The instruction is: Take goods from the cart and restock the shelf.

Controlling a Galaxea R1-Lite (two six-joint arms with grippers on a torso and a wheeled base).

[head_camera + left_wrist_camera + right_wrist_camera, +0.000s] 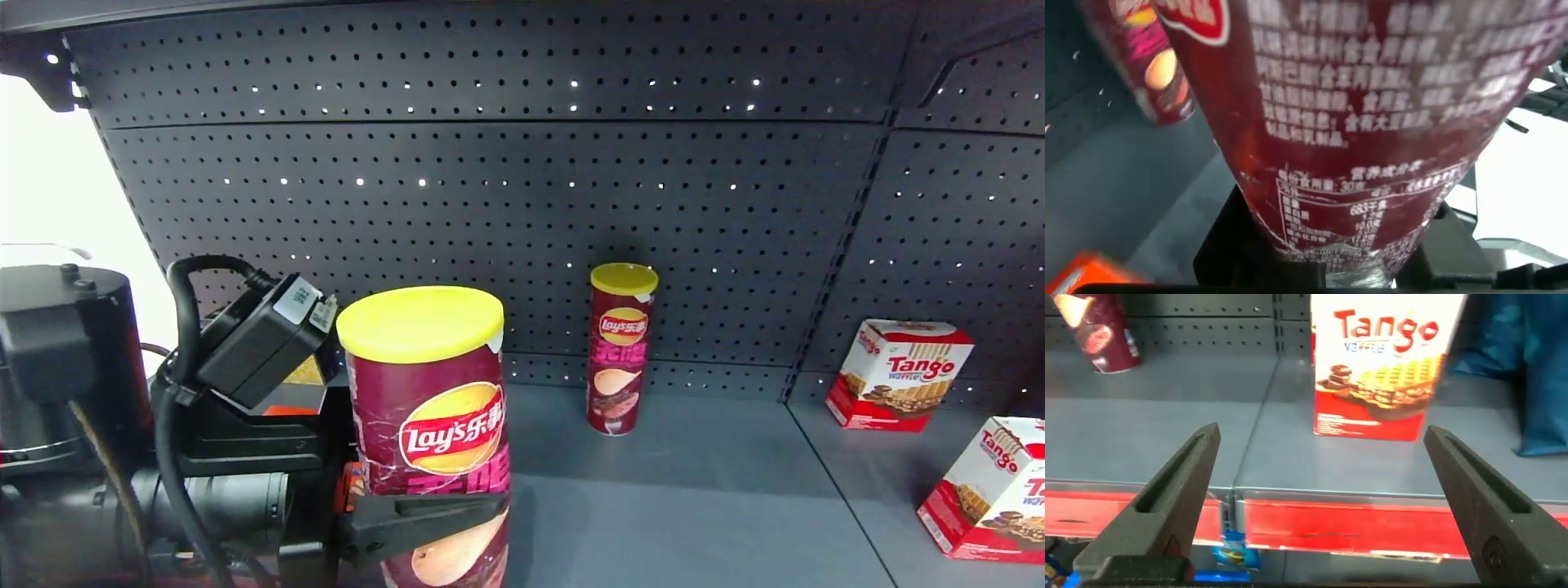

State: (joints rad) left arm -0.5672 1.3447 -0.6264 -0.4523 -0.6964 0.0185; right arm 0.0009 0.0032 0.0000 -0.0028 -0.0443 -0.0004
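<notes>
Holding a chips can (pixel 424 408) upright at the shelf (pixel 694 490) front.
Clamping it low with the left gripper (pixel 437 527), likely for standing it near the back can (pixel 622 351); holding the right gripper (pixel 1323 498) spread, empty, before a wafer box (pixel 1384 367).

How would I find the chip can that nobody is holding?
Look at the dark shelf with the holey back wall. Close to that wall, a maroon chip can with a yellow lid stands upright, alone. Its twin is in the left gripper.
</notes>
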